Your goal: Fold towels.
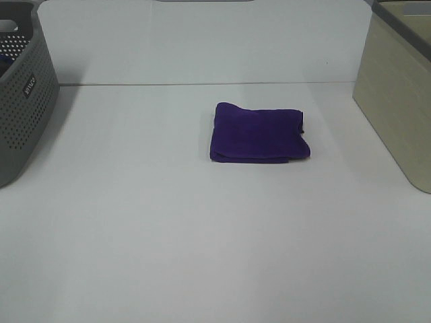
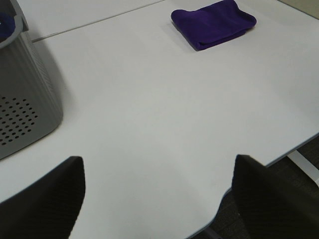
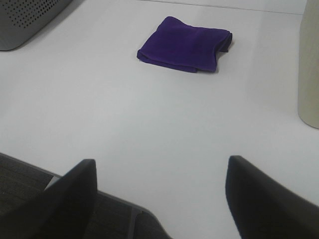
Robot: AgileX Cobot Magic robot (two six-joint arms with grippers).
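Purple towel (image 1: 259, 132) sat folded center-frame on the worktop (image 1: 202, 235), left tool (image 2: 157, 191) and right tool (image 3: 159, 191) both spread, empty, near the front edge; a one-layer pinch could've unfolded it.

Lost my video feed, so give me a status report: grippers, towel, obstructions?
Left gripper and right gripper open, empty, back at table edge. Purple folded cloth towel lying mid-table, untouched. Nothing in the way.
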